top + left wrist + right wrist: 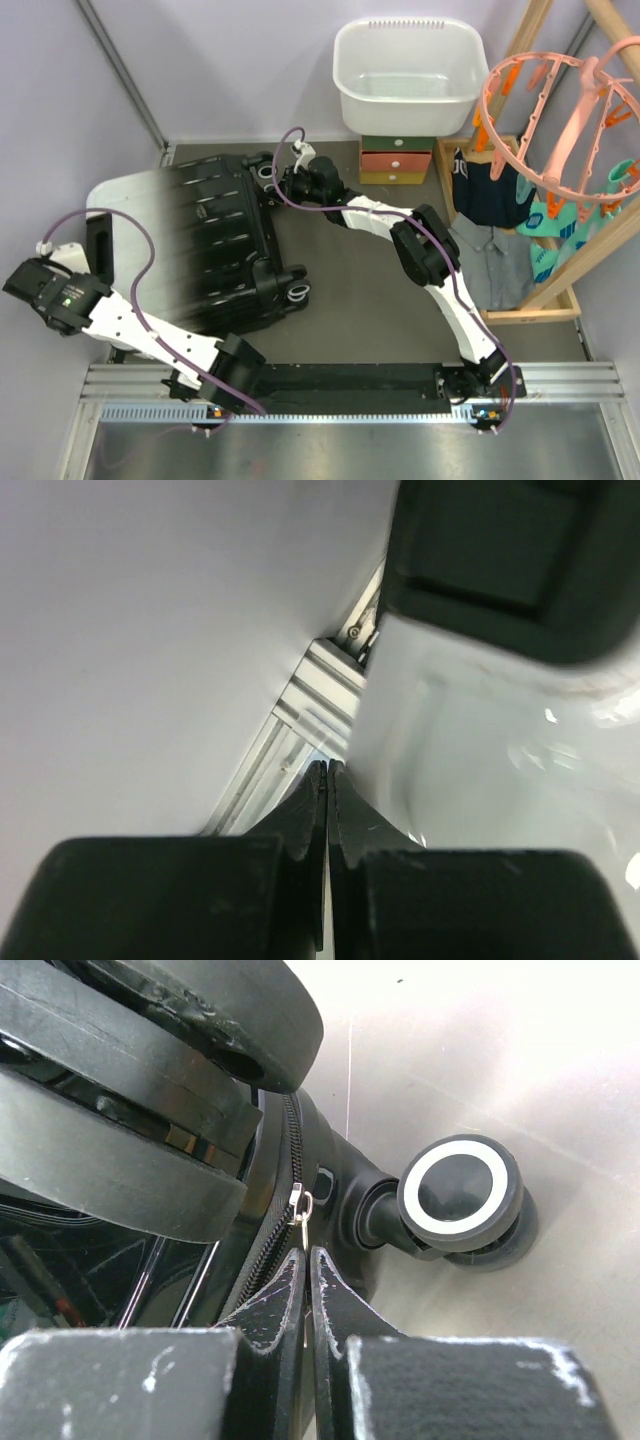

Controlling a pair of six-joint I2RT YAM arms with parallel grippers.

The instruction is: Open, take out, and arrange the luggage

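Nearest the right wrist camera, the right tool (305, 1256) has its two black fingers pressed together, tips just below the small metal zipper pull (299, 1205) on the luggage (210, 240); whether anything is pinched between them cannot be told. Just to the right of the zipper, a black wheel (460, 1192) with a white ring rests on the grey table (520, 1050).

From the left wrist camera, the left tool (327, 770) is likewise closed and holds nothing, its tips beside the white end of the shell, below the black handle (510, 560).

From above, the luggage lies flat and zipped on the table at left centre, white end to the left, wheels to the right. Beyond it a white laundry basket (408, 75) sits on a small drawer box (397, 160), with a pink drying hanger (560, 120) at the far right
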